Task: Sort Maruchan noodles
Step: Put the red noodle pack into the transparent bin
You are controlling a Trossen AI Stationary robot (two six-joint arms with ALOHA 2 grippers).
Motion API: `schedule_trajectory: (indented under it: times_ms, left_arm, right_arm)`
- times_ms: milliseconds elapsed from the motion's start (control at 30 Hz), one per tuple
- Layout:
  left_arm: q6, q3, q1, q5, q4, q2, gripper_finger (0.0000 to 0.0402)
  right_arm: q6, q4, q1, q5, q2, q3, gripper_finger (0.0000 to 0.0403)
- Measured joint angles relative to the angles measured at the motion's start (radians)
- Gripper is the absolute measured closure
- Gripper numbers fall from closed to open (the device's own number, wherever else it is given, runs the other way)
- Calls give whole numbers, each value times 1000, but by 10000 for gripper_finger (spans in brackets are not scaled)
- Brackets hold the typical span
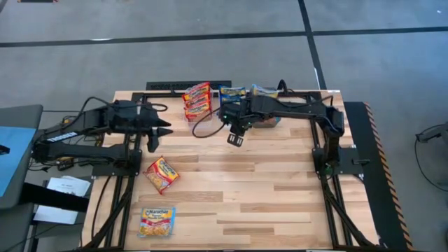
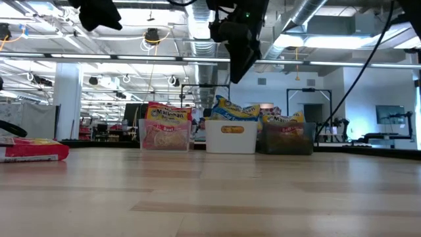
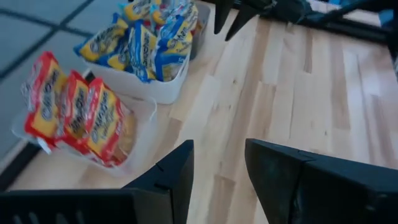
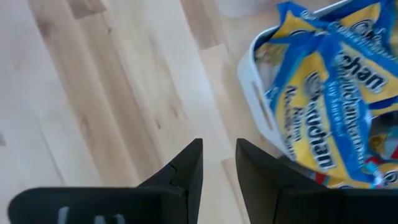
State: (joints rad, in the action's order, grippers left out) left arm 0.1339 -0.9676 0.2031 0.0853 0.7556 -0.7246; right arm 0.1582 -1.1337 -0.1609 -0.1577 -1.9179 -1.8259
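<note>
Two crinkly Maruchan noodles [image 1: 162, 173] packets lie flat on the table [image 1: 266, 203].

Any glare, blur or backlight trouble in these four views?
High view: even light, no glare on the table. Low view: bright ceiling lights leave the right gripper a dark silhouette, and the near tabletop is soft. Left wrist view: the left gripper is sharp, the red packets are readable. Right wrist view: the blue packets are close and slightly soft.
</note>
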Motion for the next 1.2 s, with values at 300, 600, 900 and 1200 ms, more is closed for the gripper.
schedule_trajectory:
  times_ms: [300, 600, 900, 1200]
  left_arm:
    - [-194, -2, 0, 162, 29, -17, 267]
    - [-305, -2, 0, 366, -19, -22, 218]
    - [-452, -20, 47, 405, -8, -27, 205]
    - [-281, -244, 80, 55, 315, -150, 206]
  right_arm:
    - [21, -69, 58, -1, 0, 0, 282]
    - [19, -91, 75, -2, 0, 0, 282]
    - [26, -118, 60, -5, 0, 0, 282]
    - [79, -117, 87, -2, 0, 0, 282]
